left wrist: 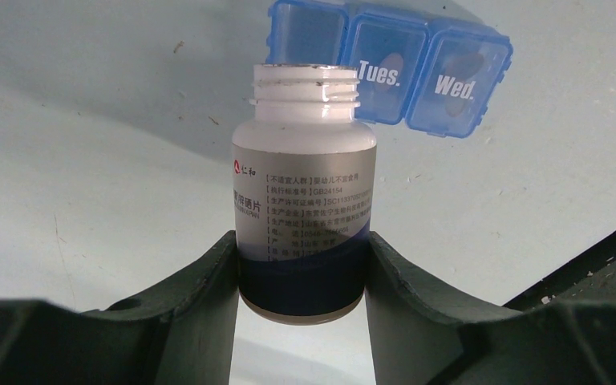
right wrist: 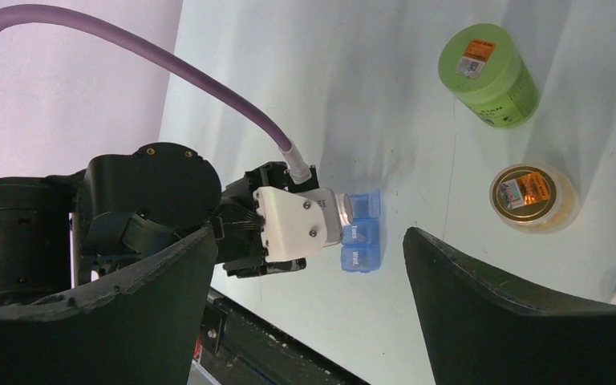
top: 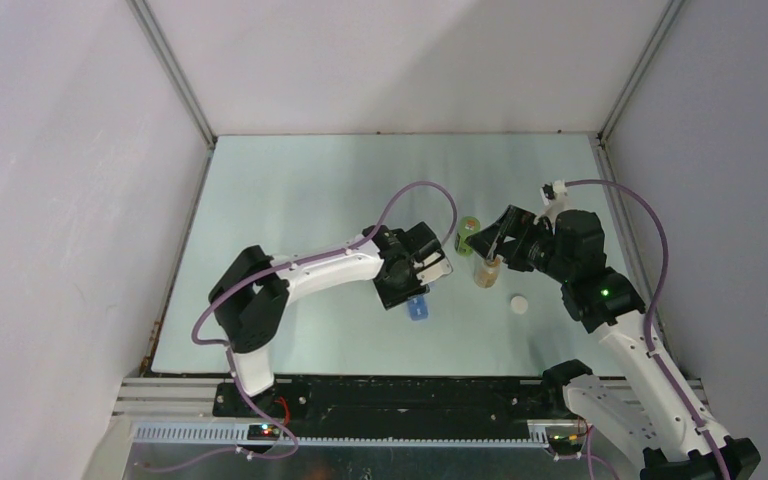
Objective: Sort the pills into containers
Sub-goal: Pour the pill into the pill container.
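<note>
Pinches the uncapped white bottle low on its body between both fingers of the left gripper, mouth aimed at the blue pill organizer lying on the table, mid-front. Reaches there with the left arm bent at the elbow. Hovers the right gripper, fingers spread wide and holding nothing, near the amber jar and green jar, white cap close by.
</note>
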`<action>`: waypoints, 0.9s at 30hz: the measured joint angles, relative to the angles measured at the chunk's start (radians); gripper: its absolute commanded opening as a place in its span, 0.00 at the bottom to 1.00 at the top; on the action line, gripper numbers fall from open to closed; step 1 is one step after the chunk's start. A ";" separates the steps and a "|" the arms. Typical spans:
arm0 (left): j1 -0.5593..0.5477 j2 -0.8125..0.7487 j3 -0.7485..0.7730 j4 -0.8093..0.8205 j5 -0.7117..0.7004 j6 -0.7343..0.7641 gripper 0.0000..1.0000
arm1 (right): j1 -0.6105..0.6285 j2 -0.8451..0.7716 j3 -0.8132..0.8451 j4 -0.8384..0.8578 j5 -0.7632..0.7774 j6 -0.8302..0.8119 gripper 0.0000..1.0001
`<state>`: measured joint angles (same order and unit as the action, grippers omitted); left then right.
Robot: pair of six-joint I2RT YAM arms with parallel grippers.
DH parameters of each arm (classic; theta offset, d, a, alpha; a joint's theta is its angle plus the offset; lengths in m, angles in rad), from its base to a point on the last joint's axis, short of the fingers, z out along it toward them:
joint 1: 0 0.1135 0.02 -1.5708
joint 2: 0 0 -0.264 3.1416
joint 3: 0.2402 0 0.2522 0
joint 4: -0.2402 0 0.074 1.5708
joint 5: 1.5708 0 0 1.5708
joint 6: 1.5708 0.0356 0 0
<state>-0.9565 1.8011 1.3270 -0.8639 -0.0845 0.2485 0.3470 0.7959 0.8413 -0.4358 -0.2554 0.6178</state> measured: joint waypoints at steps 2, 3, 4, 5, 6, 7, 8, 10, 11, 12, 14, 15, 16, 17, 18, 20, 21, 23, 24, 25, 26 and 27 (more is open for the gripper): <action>-0.002 0.004 0.006 -0.012 -0.004 0.000 0.00 | -0.001 0.000 0.000 0.000 -0.010 0.002 0.91; -0.003 0.006 0.010 -0.017 -0.007 0.002 0.00 | -0.001 0.000 0.000 0.000 -0.014 0.003 0.91; -0.003 0.008 0.012 -0.019 -0.010 0.005 0.00 | -0.001 0.000 0.000 0.001 -0.018 0.003 0.91; -0.004 0.010 0.014 -0.023 -0.011 0.006 0.00 | -0.001 0.000 0.000 0.001 -0.021 0.003 0.91; -0.005 0.013 0.018 -0.028 -0.014 0.007 0.00 | -0.002 0.000 0.000 0.001 -0.023 0.003 0.91; -0.005 0.014 0.021 -0.031 -0.016 0.007 0.00 | -0.002 0.000 0.000 0.001 -0.023 0.003 0.91; -0.006 0.015 0.024 -0.035 -0.017 0.007 0.00 | -0.002 0.000 0.000 0.001 -0.023 0.003 0.91; -0.007 0.016 0.027 -0.039 -0.019 0.007 0.00 | -0.003 0.000 0.000 0.001 -0.023 0.003 0.91; -0.008 0.017 0.030 -0.042 -0.019 0.008 0.00 | -0.003 0.000 0.000 0.001 -0.024 0.003 0.91; -0.008 0.017 0.031 -0.042 -0.019 0.008 0.00 | -0.003 0.000 0.000 0.001 -0.024 0.003 0.91; -0.009 0.017 0.032 -0.045 -0.019 0.008 0.00 | -0.003 0.000 -0.003 0.003 -0.024 0.003 0.91; -0.009 0.019 0.035 -0.050 -0.019 0.008 0.00 | -0.003 0.000 -0.004 0.004 -0.024 0.003 0.91; -0.010 0.021 0.041 -0.055 -0.019 0.010 0.00 | -0.004 0.000 -0.006 0.005 -0.024 0.003 0.91; -0.010 0.025 0.048 -0.063 -0.019 0.014 0.00 | -0.004 0.000 -0.008 0.005 -0.024 0.003 0.91; -0.011 0.030 0.056 -0.068 -0.019 0.015 0.00 | -0.005 0.000 -0.009 0.005 -0.024 0.003 0.91; -0.013 0.042 0.071 -0.076 -0.021 0.016 0.00 | -0.005 0.000 -0.010 0.005 -0.024 0.004 0.91; -0.014 0.049 0.077 -0.080 -0.023 0.016 0.00 | -0.005 0.000 -0.010 0.006 -0.024 0.006 0.91; -0.017 0.058 0.085 -0.087 -0.029 0.016 0.00 | -0.007 0.000 -0.010 0.006 -0.026 0.008 0.91; -0.019 0.062 0.087 -0.090 -0.031 0.017 0.00 | -0.008 0.000 -0.010 0.006 -0.027 0.008 0.91; -0.019 0.064 0.089 -0.092 -0.035 0.018 0.00 | -0.009 0.000 -0.010 0.006 -0.027 0.010 0.91; -0.021 0.066 0.089 -0.094 -0.038 0.019 0.00 | -0.010 0.000 -0.010 0.006 -0.028 0.010 0.91; -0.021 0.066 0.089 -0.096 -0.041 0.020 0.00 | -0.011 0.000 -0.010 0.007 -0.029 0.010 0.91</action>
<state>-0.9775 1.8671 1.4158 -0.9600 -0.1253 0.2687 0.3359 0.7959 0.8314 -0.4290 -0.2844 0.6277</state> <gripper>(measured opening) 0.550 0.908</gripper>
